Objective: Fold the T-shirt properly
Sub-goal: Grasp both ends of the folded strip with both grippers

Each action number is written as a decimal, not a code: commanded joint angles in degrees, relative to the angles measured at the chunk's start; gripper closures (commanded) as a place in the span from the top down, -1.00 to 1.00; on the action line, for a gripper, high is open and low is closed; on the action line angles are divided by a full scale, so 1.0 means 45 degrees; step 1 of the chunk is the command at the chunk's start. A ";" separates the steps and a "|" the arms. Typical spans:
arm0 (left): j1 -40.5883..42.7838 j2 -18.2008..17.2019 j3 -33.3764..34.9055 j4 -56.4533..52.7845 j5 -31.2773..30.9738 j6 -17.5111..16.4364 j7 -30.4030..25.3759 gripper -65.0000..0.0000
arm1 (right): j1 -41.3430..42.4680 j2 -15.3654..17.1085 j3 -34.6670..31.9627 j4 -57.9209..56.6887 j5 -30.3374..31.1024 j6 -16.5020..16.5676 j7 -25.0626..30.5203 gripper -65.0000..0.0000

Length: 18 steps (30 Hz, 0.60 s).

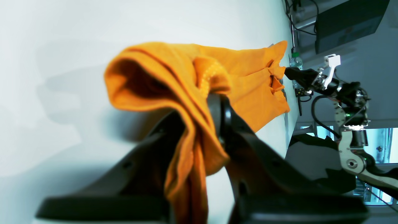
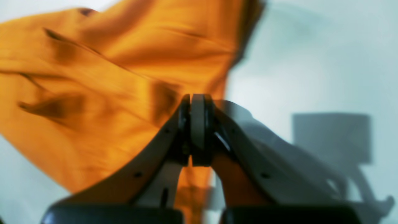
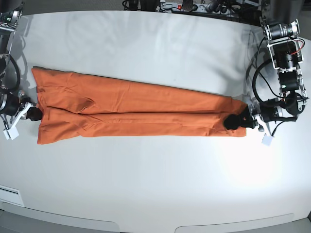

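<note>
Overhead, an orange T-shirt (image 3: 131,114) lies stretched into a long, narrow band across the middle of a white worktop (image 3: 146,48), running from the left side to the right. The band is widest at its left end and tapers toward the right end. A lengthwise crease runs along its middle, and a small pucker sits left of centre. The cloth is plain, with no print.

At the left end, the right gripper (image 3: 33,113) pinches the shirt's edge about halfway down that end. In the right wrist view its fingers (image 2: 199,124) are pressed together, with orange fabric (image 2: 93,102) spreading away to the left, rumpled with dark folds and blurred.

At the right end, the left gripper (image 3: 237,120) grips the tapered tip. In the left wrist view its dark fingers (image 1: 219,115) are closed on a bunched fold of the T-shirt (image 1: 186,81), which hangs down between them in soft pleats. Beyond this fold the cloth runs away over the pale worktop (image 1: 62,46) to the far end, where the right gripper (image 1: 287,72) holds the opposite edge. A plastic bottle (image 1: 296,62) stands just behind that gripper.
</note>
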 commanded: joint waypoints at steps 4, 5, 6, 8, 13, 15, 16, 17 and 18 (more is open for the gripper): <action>-0.0102 -0.0121 0.0010 0.0068 -0.0063 0.0107 0.0253 -1.00 | 0.0316 0.0175 0.0087 0.0306 0.1229 0.0076 0.0083 -1.00; -0.0102 -0.0126 0.0010 0.0068 -0.0063 0.0107 0.0253 -1.00 | 0.0316 0.0170 0.0087 0.0408 0.1365 0.0076 0.0049 -1.00; -0.0107 -0.0126 0.0010 0.0068 -0.0063 0.0107 0.0253 -1.00 | 0.0316 0.0146 0.0087 0.0505 0.1530 0.0076 -0.0097 -1.00; -0.0107 -0.0121 0.0010 0.0068 -0.0068 0.0107 0.0248 -1.00 | 0.0316 0.0000 0.0087 0.0612 0.1447 0.0076 -0.0374 -1.00; -0.0121 -0.0117 0.0010 0.0068 -0.0223 0.0107 0.0248 -1.00 | 0.0267 -0.0733 0.0087 0.0607 -0.0087 0.0076 -0.0330 -1.00; -0.0117 -0.0121 0.0010 0.0068 -0.0403 0.0102 0.0253 -1.00 | 0.0204 -0.1005 0.0087 0.0607 -0.0801 0.0076 -0.0078 -1.00; -0.0117 -0.0121 0.0010 0.0068 -0.0398 0.0102 0.0253 -1.00 | 0.0121 -0.1103 0.0087 0.0607 -0.1146 0.0076 0.0170 -1.00; -0.0117 -0.0126 0.0010 0.0068 -0.0408 0.0107 0.0257 -1.00 | 0.0005 -0.1146 0.0087 0.0607 -0.1452 0.0076 0.0466 -1.00; -0.0117 -0.0151 0.0010 0.0068 -0.0447 0.0107 0.0267 -1.00 | -0.0121 -0.1171 0.0087 0.0607 -0.1778 0.0076 0.0782 -1.00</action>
